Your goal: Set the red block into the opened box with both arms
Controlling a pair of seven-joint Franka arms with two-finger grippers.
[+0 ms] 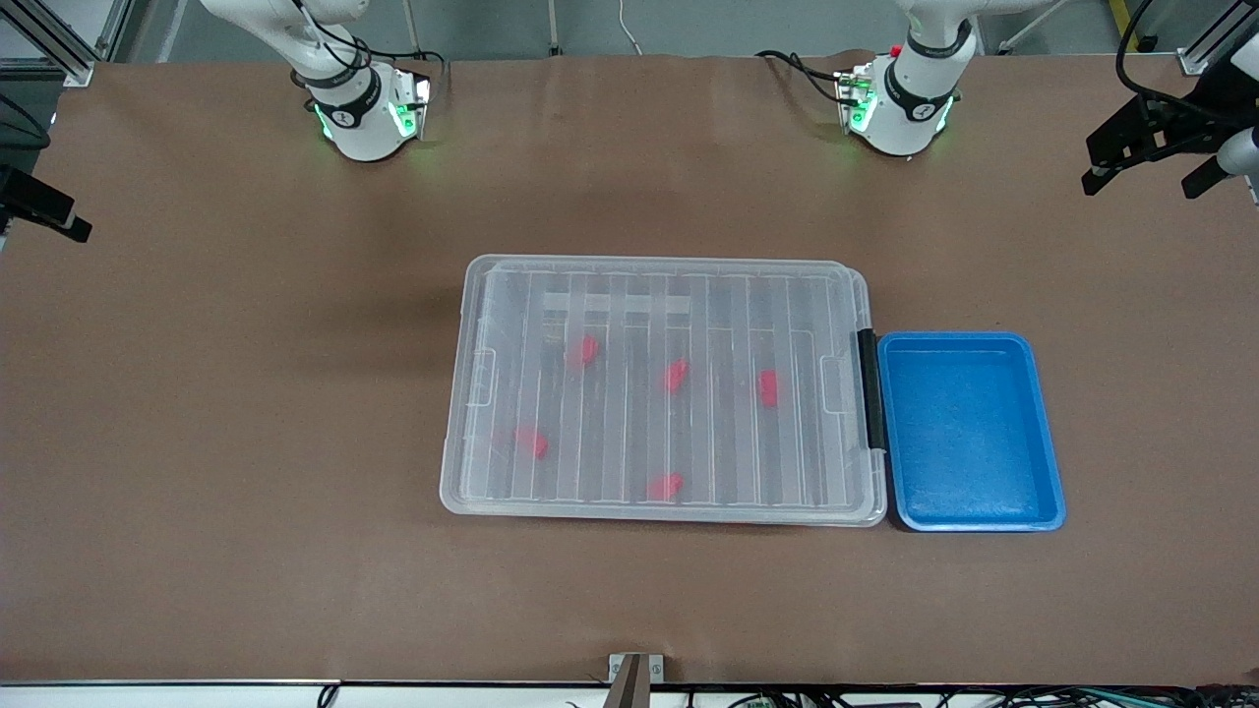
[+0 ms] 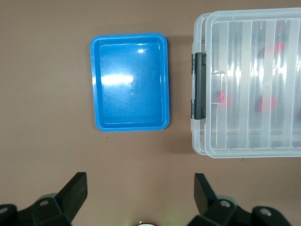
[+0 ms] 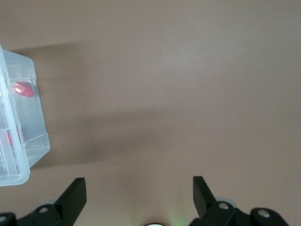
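A: Front view: the box (image 1: 664,388) sits mid-table with its lid (image 1: 689,295) on, five blocks inside; one block (image 1: 768,387) lies by the black handle (image 1: 867,388). A blue tray (image 1: 969,431), empty, stands just off the handle end.

B: Handling?

A: Blocks look light, hard, slick — you'd pinch the cube's flat sides. The lid likely flexes; lift at the handle.

B: Grippers?

A: Left gripper (image 2: 141,195) hovers over bare table near the tray, right gripper (image 3: 139,195) off the box's other end — both spread wide, holding nothing.

It was a robotics lab: two white arms (image 1: 344,98) bolted to a brown-covered surface (image 1: 246,442), aluminium framing (image 1: 59,44) and loose cables (image 1: 797,64) at its edges.
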